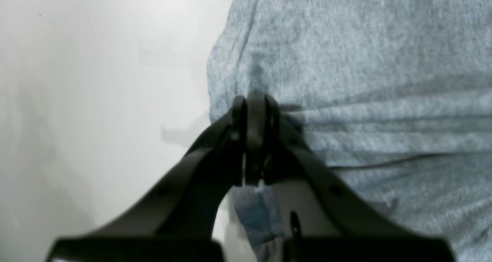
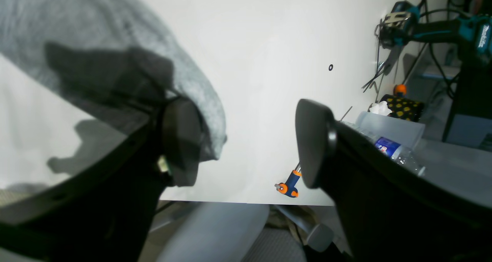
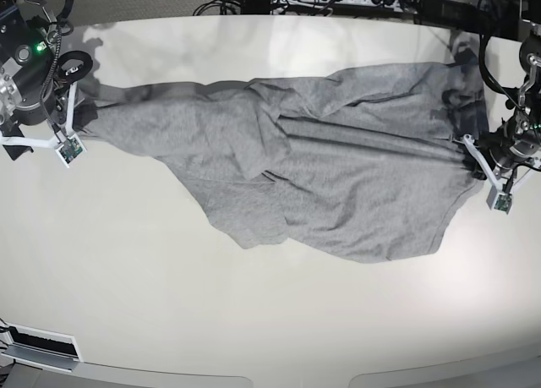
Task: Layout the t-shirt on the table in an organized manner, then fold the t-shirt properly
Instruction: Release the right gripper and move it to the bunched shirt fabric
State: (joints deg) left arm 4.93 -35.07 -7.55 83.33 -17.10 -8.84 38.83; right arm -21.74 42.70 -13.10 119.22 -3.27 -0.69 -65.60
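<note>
Clearly the laying-out is only partway done. The heather-grey cotton t-shirt (image 3: pixel 321 160) lies stretched sideways across the far half of the glossy off-white worktop (image 3: pixel 254 320), running from about nine o'clock to three o'clock in the base view. It is pulled long between the two arms but far from flat: a heavy ridge of folds runs along its middle, one flap hangs down toward six o'clock, and neither sleeves, collar nor any lettering can be told apart.

At three o'clock in the base view, the left pincer (image 1: pixel 255 100) is clenched on the edge of the grey cloth; its wrist view shows the black jaws pressed together with fabric bunched and creased around them. At nine o'clock, the right pincer (image 2: pixel 246 139) stands released, jaws wide apart, with nothing between them. The shirt's end (image 2: pixel 184 73) lies just behind one jaw on the white surface, seemingly touching or nearly so, but not gripped.

Just inside the worktop's edge in the right wrist view sits a small orange-and-blue handled tool (image 2: pixel 289 185), and beyond the edge a clear plastic bottle with a blue label (image 2: pixel 388 146), well apart from the shirt.

By my reckoning, the stretch is done on one axis only. Smoothing the ridge, spreading the drooping flap and squaring the garment are all left, and no folding has begun.
</note>
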